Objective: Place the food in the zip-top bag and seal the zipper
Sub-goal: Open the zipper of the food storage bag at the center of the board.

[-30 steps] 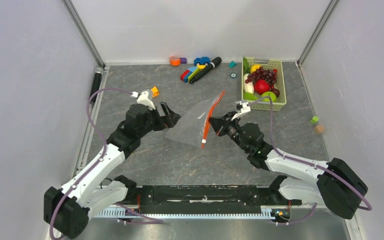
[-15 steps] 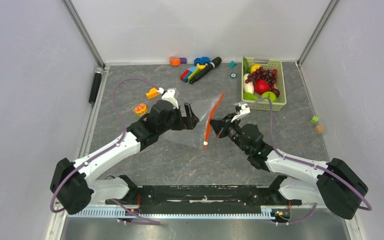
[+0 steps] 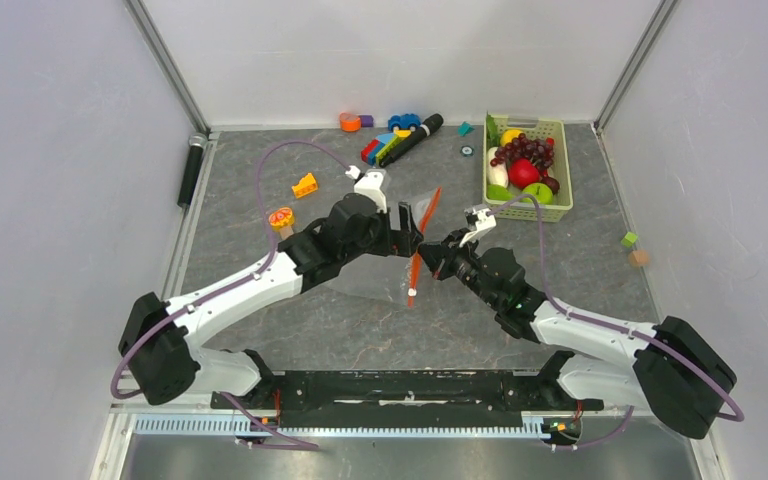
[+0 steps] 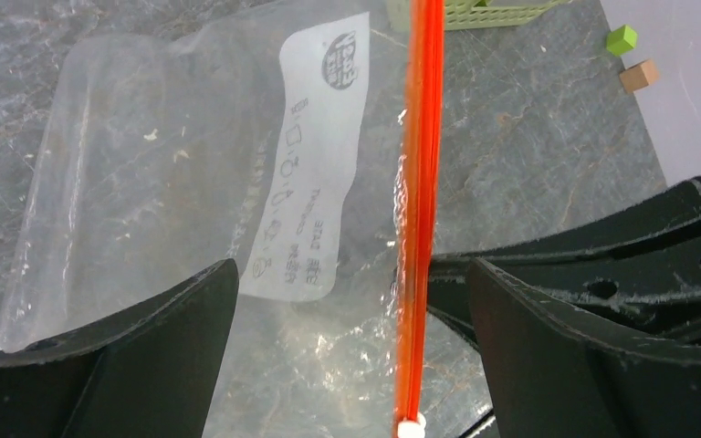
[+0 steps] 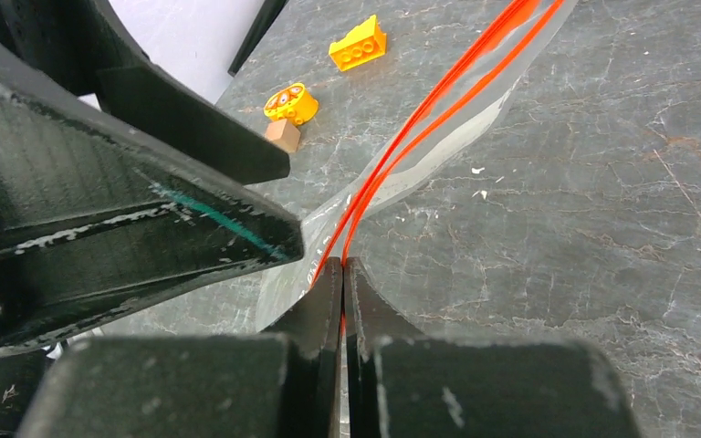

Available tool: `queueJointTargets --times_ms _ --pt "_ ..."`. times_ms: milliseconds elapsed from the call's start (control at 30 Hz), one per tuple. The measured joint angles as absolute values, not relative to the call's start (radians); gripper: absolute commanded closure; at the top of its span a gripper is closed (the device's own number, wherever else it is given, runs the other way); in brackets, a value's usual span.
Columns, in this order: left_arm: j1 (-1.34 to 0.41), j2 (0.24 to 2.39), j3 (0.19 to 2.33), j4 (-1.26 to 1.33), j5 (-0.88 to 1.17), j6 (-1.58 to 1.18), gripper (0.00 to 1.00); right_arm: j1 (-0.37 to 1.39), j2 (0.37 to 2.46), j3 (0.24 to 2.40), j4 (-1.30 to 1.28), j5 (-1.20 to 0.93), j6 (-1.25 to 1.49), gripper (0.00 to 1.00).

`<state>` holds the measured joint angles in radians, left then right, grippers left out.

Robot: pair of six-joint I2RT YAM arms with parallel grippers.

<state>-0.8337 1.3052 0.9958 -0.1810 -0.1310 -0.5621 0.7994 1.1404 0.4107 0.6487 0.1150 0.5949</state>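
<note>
Fingers of the right gripper (image 5: 342, 266) pinch the zipper (image 4: 417, 182) (left gripper (image 4: 351, 274) gapes, empty), which runs near-to-far, slider (image 4: 409, 427) nearest.

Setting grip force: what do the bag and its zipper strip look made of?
The zip-top bag looks like thin, glossy clear plastic film: it wrinkles and glints, and the table shows through. The zipper is probably stiffer red-orange plastic: straight, ridged, ending in a white slider.

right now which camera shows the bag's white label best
Left wrist: the white label on the zip-top bag faces it, print showing. Top external shows only a bit of the clear bag, no readable label; right wrist shows mostly the zipper, no label.
</note>
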Motion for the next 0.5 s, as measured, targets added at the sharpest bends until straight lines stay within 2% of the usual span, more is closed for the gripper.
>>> queueJointTargets --times_ms 500 --pt "-0.937 1.486 1.188 -0.323 -0.393 -0.487 0.00 0.803 1.078 0.410 0.586 0.115 0.545 1.00"
